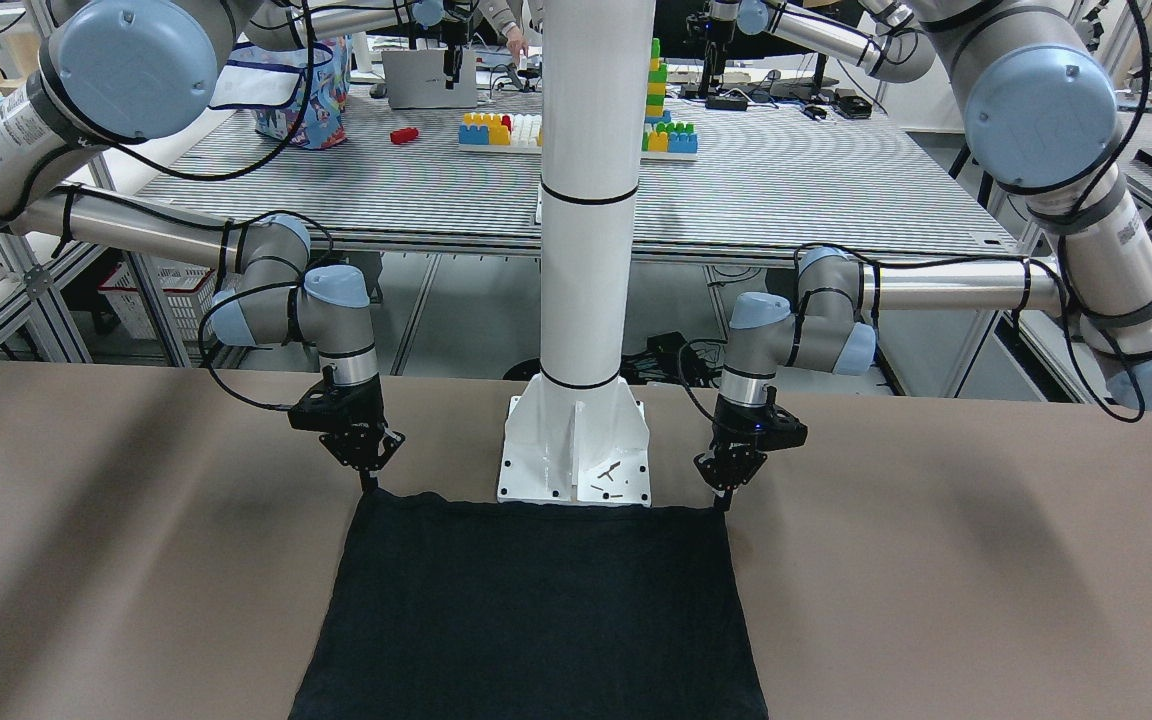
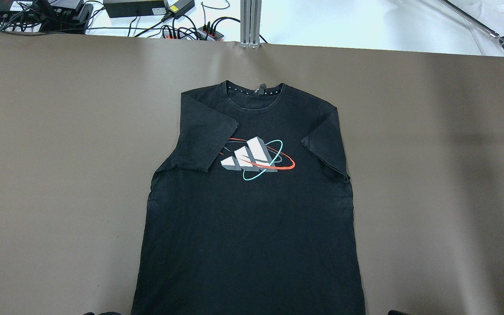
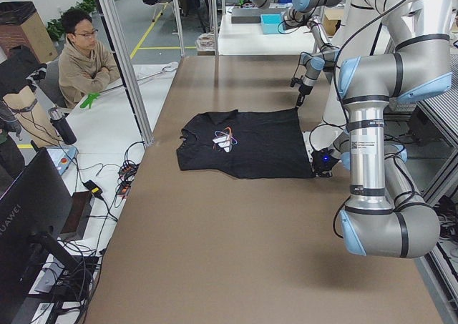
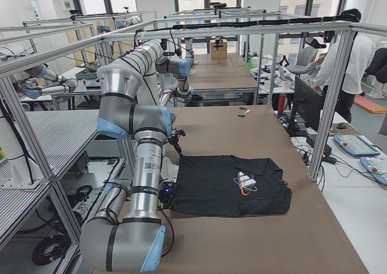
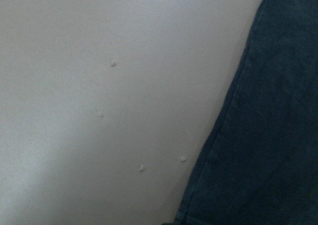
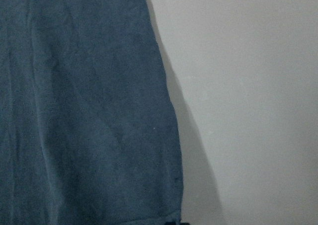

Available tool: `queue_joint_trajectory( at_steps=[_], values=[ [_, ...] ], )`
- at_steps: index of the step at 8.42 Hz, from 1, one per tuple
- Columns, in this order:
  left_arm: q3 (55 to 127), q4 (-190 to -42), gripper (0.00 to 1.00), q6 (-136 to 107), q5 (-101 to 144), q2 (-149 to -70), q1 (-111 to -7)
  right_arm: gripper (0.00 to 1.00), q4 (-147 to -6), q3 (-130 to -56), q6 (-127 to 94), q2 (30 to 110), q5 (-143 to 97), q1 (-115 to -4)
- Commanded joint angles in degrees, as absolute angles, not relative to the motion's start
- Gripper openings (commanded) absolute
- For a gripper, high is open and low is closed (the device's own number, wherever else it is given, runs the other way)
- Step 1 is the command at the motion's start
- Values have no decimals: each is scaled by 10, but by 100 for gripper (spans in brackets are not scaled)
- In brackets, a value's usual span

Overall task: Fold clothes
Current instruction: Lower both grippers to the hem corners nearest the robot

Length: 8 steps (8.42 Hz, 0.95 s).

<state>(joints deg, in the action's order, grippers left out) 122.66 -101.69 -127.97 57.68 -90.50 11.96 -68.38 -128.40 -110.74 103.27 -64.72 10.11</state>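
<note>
A black T-shirt (image 2: 252, 218) is being supported flat, print (image 2: 256, 158) upward, by the brown worktop (image 2: 59, 175). Its hem is lying just in front of the white post (image 1: 576, 450) base and its collar farthest from that base, with both sleeves folded in over the chest. The hem corner to the robot's left of the post is being touched by the left gripper (image 1: 726, 492), the opposite corner by the right gripper (image 1: 368, 482). Both sets of jaws are seemingly being pressed together on the fabric, though the tips are small here.
</note>
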Motion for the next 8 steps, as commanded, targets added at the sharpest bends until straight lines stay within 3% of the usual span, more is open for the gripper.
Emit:
queue_joint_trajectory(
  at_steps=[1,3,6,8],
  values=[
    [1234,-1017,0,-1279,577,-904,116,0,-684,-1284,-1107,1033,-642,101],
    [1268,-1018,0,-1267,581,-902,99,0,-684,-1290,-1104,1033,-642,95],
    [1387,-1018,0,-1233,632,-854,52,0,-727,-1353,-1089,1032,-675,60],
    [1393,-1019,0,-1203,682,-866,3,0,-757,-1371,-1019,998,-780,-23]
  ],
)
